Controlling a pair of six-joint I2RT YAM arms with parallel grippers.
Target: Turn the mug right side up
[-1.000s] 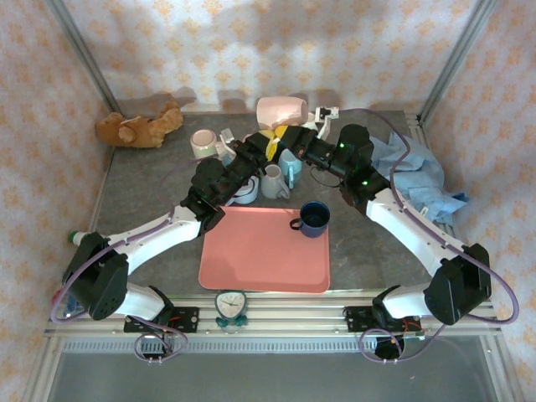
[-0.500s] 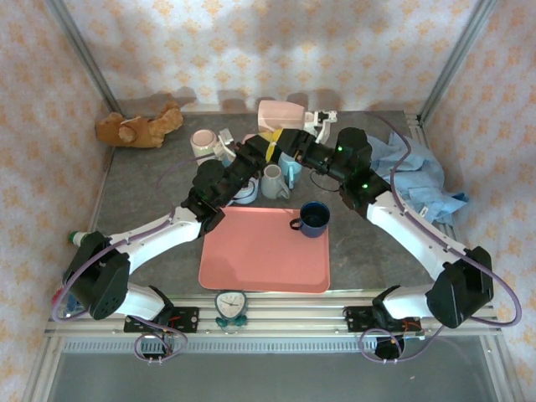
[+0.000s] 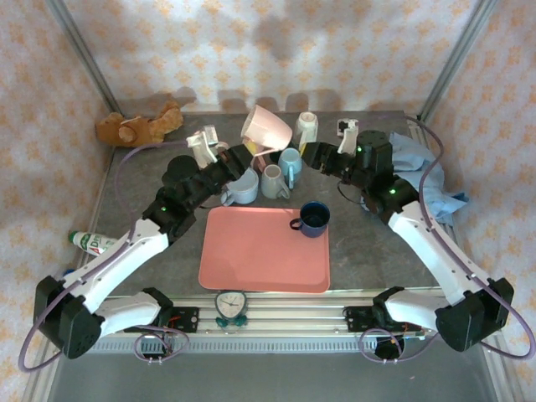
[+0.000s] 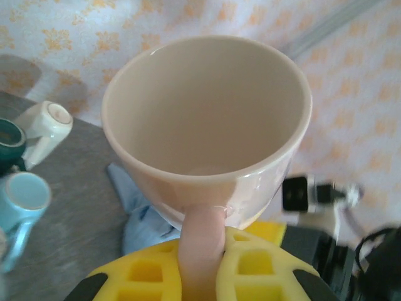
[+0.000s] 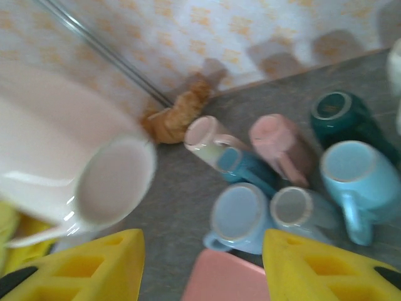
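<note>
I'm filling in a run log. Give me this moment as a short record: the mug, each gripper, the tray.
mug: pink mug, in the air above the other mugs, tilted
left gripper: shut on the mug's handle
right gripper: open, holding nothing, apart from the mug
tray: pink tray, dark blue mug upright at its far right corner
task: mug not yet set down upright

Cream wallpaper (image 3: 335, 50) patterned with orange flowers encloses a grey speckled surface (image 3: 368, 251), framed by aluminium corner posts (image 3: 82, 54) and a near-edge rail (image 3: 293, 312).
</note>
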